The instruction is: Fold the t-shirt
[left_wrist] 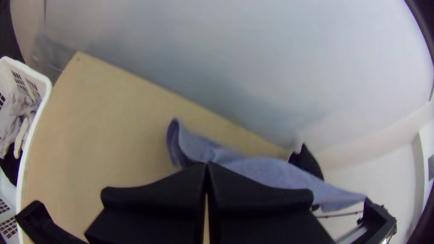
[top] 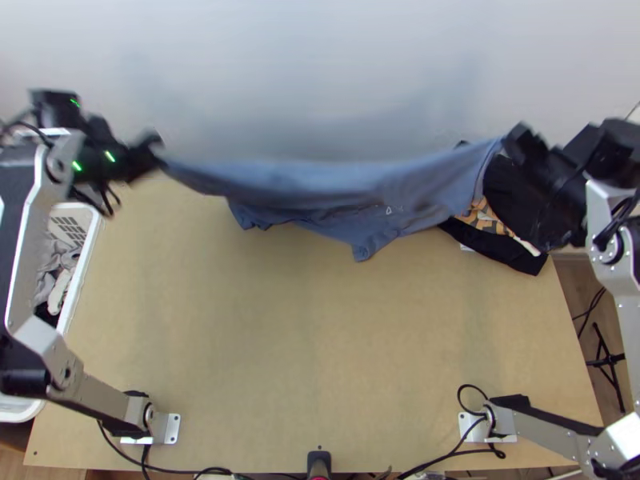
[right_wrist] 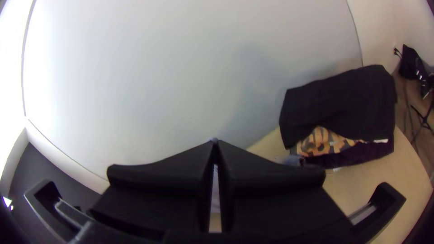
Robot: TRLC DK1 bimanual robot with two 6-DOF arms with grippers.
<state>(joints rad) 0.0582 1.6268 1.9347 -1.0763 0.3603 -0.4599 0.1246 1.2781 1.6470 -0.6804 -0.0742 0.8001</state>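
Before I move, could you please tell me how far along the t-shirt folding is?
Grasping looks done: the left gripper and right gripper each hold the blue t-shirt. It hangs stretched between them at the far edge of the table. No finished fold is visible, so laying it down and folding apparently remain.

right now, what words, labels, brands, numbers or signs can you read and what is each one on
No text can be read.
Blue t-shirt: a small pale mark, too small to make out.
Pile of dark clothes: a small white strip, perhaps a label, with nothing legible on it.
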